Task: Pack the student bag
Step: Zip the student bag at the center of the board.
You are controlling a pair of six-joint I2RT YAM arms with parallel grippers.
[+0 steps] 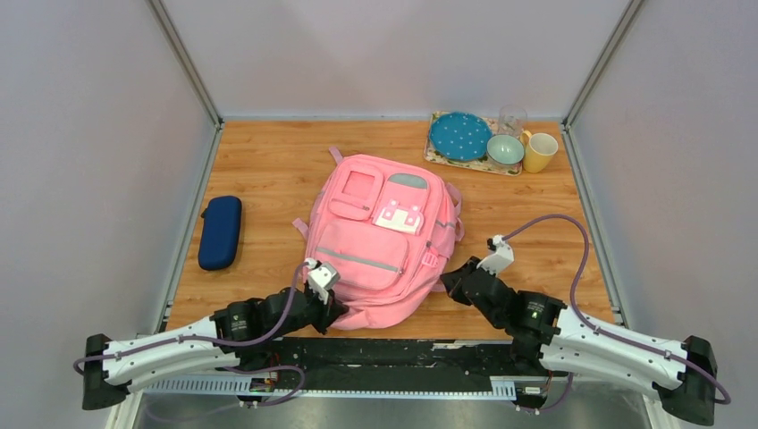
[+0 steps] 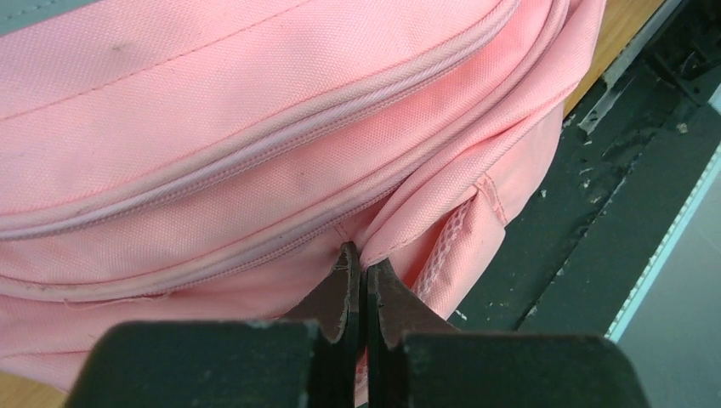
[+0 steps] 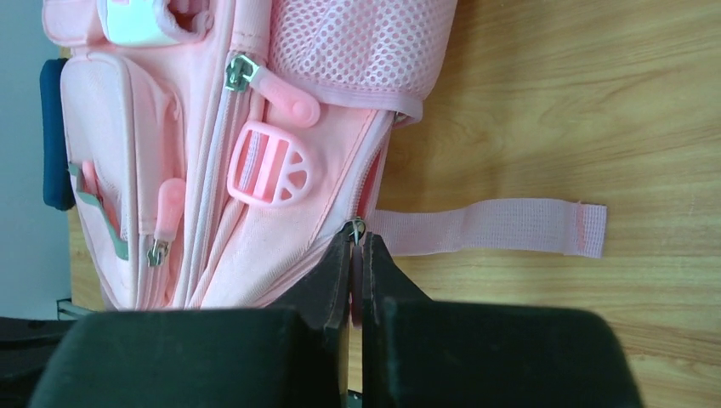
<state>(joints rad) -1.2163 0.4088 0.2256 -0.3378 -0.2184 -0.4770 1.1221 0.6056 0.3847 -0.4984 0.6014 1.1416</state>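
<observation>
The student bag (image 1: 380, 237), a pink backpack, lies flat in the middle of the wooden table with its front pockets up. My left gripper (image 1: 332, 308) is at the bag's near-left corner. In the left wrist view that gripper (image 2: 363, 265) is shut, pinching a fold of the student bag (image 2: 255, 127) fabric just below a closed zip. My right gripper (image 1: 450, 284) is at the bag's near-right side. In the right wrist view this gripper (image 3: 357, 242) is shut on a pink zipper pull, whose metal ring (image 3: 355, 229) shows at the tips.
A navy blue zip case (image 1: 220, 232) lies at the left of the table. A tray (image 1: 438, 154) at the back right carries a teal plate (image 1: 459, 135), a bowl (image 1: 505, 149) and a glass; a yellow mug (image 1: 540, 152) stands beside the tray. A loose pink strap (image 3: 493, 228) lies on the wood.
</observation>
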